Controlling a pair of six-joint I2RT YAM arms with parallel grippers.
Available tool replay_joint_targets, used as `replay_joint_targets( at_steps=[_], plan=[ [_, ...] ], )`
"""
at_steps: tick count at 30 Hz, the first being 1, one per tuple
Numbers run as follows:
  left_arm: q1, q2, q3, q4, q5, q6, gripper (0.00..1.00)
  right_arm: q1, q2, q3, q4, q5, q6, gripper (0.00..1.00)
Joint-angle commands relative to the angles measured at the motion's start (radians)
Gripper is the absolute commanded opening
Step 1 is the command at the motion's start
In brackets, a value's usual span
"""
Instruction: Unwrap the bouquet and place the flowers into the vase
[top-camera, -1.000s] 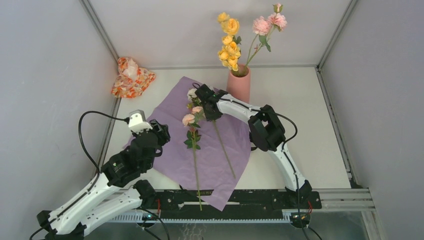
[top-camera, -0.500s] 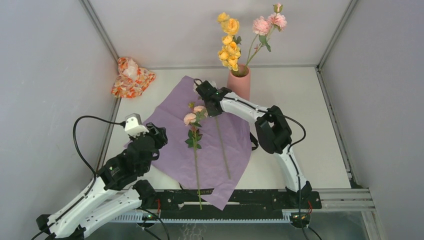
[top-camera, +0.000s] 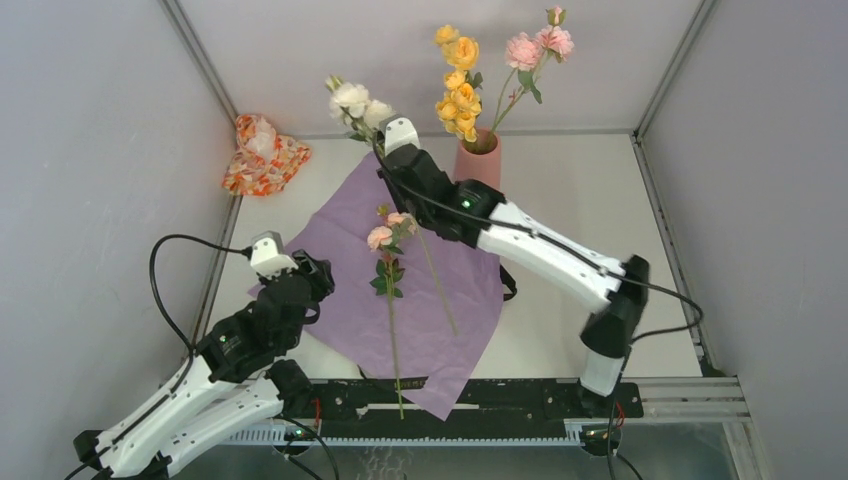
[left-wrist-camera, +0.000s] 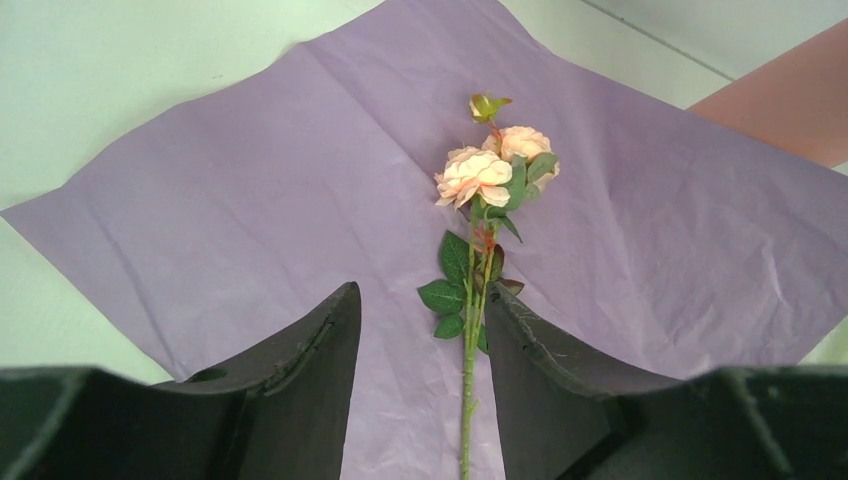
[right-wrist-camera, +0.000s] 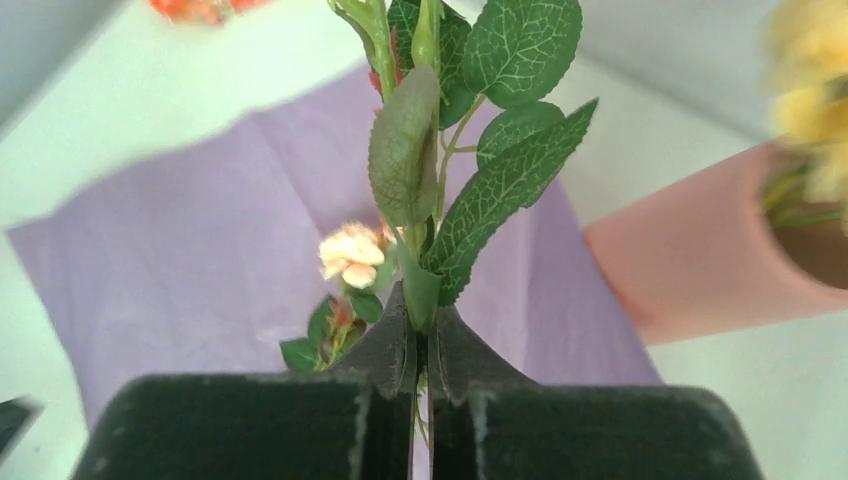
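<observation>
Lilac paper (top-camera: 340, 235) lies spread flat on the counter (top-camera: 600, 200). We have the right tool (right-wrist-camera: 420, 335) clamped shut on the stem of the cream rose (top-camera: 352, 99), just under its leaves, with the heads lifted high near the back wall. The vase (top-camera: 482, 168) stands just beside that arm, already holding yellow blooms (top-camera: 458, 85) and pink blooms (top-camera: 538, 45). Our left tool (left-wrist-camera: 420, 300) hangs half open and empty over the paper, and in its wrist view the peach rose (top-camera: 386, 238) lies on the sheet between its fingers.

Our worry is the long stem below the grip. Its low end slants down over the paper, and we cannot tell whether it is clear of it. If it drags, it may pull the sheet or roll the peach rose. The thin stem could also swivel in the pinch, so that its end misses the vase's mouth. That mouth is crowded, and a sideways push from stem or arm could tip the tall vase or knock out what stands in it.
</observation>
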Motion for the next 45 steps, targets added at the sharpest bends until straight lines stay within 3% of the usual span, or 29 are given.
replay_joint_targets(
  at_steps=[1, 6, 12, 21, 32, 45],
  plan=[
    [-0.005, -0.001, -0.016, 0.017, -0.006, -0.022, 0.54, 0.104, -0.234, -0.082, 0.393, 0.266, -0.29, 0.0],
    [-0.004, 0.005, -0.025, 0.031, -0.002, -0.021, 0.53, 0.151, -0.445, -0.346, 0.992, 0.318, -0.651, 0.0],
    [-0.004, 0.015, -0.024, 0.031, 0.0, -0.023, 0.53, 0.07, -0.51, -0.37, 1.296, 0.256, -0.817, 0.0],
    [-0.004, 0.034, -0.009, 0.031, -0.011, -0.019, 0.53, -0.217, -0.415, -0.186, 1.332, 0.184, -0.708, 0.0],
    [-0.004, 0.092, -0.003, 0.06, -0.003, -0.014, 0.53, -0.328, -0.305, -0.123, 1.347, 0.123, -0.638, 0.0],
    [-0.004, 0.113, -0.019, 0.089, 0.018, -0.016, 0.53, -0.335, -0.346, -0.503, 1.412, 0.126, -0.532, 0.0]
  ],
)
